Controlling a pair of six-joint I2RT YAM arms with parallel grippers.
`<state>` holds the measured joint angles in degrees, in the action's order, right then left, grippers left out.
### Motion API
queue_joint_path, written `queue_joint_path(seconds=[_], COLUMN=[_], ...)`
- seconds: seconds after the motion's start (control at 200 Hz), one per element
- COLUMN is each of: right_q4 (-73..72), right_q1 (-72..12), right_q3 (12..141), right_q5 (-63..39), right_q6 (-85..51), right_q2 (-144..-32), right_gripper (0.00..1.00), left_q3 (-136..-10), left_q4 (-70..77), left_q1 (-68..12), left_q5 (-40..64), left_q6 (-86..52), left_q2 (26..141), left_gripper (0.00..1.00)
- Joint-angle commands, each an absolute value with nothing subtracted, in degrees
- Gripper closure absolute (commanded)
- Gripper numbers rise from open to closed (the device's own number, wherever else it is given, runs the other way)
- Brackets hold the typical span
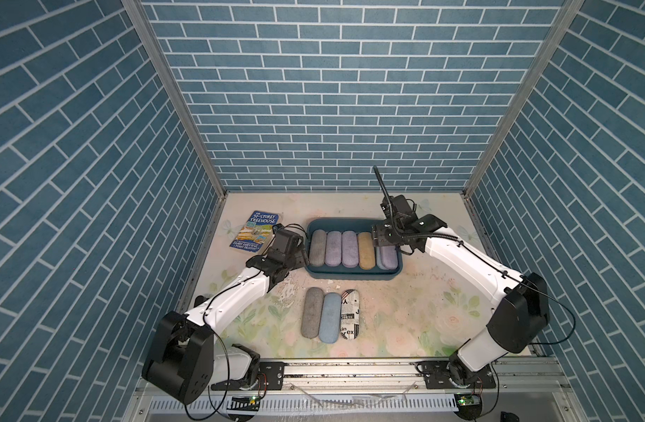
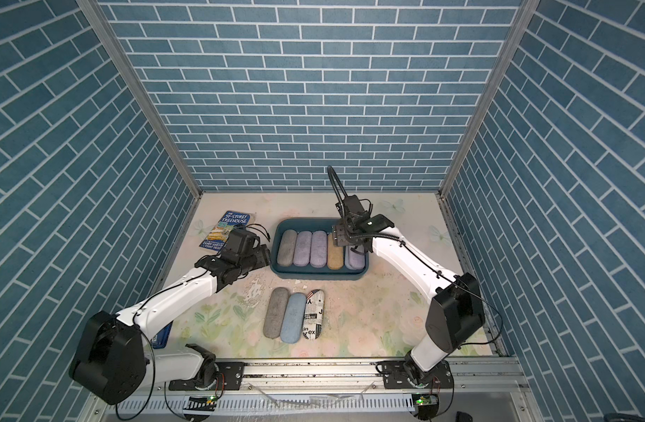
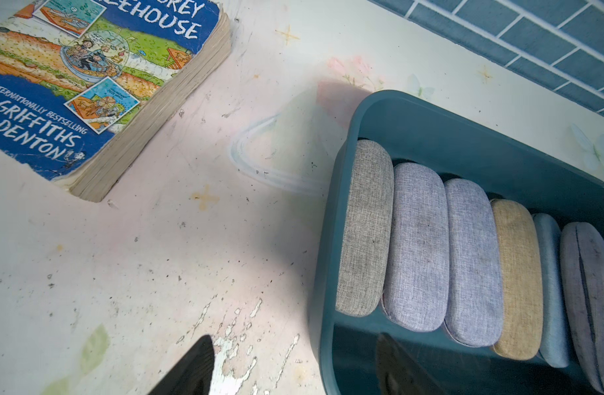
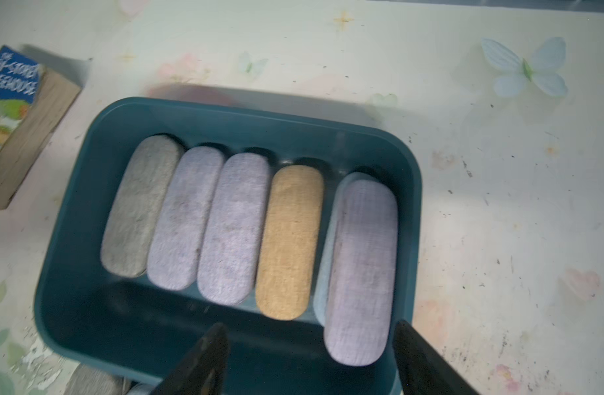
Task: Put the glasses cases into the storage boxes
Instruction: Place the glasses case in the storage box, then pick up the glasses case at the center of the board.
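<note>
Six cases boxed, three left on the table.
Nearest, a grey case (image 1: pixel 312 312), a light blue case (image 1: pixel 330 318) and a newspaper-print case (image 1: pixel 350 316) lie side by side. Beyond, the teal tub (image 1: pixel 350 279) holds six, a lavender case (image 4: pixel 360 270) stacked on a blue one (image 4: pixel 322 280). The right gripper (image 4: pixel 310 327) hangs above, jaws apart, empty. The left gripper (image 3: pixel 295 338), also spread, straddles the tub's wall.
</note>
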<state>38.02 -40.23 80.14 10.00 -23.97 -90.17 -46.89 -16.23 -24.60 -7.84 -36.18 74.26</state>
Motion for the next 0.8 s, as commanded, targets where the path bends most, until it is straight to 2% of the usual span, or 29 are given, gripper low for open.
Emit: queue_joint_path(seconds=[0.0, 0.35, 0.58, 0.795], right_q4=[40.96, 42.07, 41.78, 41.14], right_q1=[-45.11, -59.36, -66.56, -68.8], right_q3=[75.82, 63.54, 62.9, 64.76], right_q5=[11.44, 14.17, 13.99, 13.98], right_q6=[-27.35, -38.19, -42.49, -42.71], right_q2=[-87.81, -84.72, -87.32, -92.51], right_gripper=[0.24, 0.25, 0.23, 0.23], left_q3=[-46.14, -45.94, -45.89, -45.79], left_q4=[-16.82, -16.7, -16.72, -16.84], left_q1=[-24.08, -23.99, -24.04, -24.0], left_q5=[-8.13, -7.67, -7.57, -7.57], left_q6=[-35.51, -35.44, -35.37, -35.25], left_q2=[73.61, 73.34, 73.05, 72.86], left_gripper=[0.24, 0.24, 0.24, 0.24])
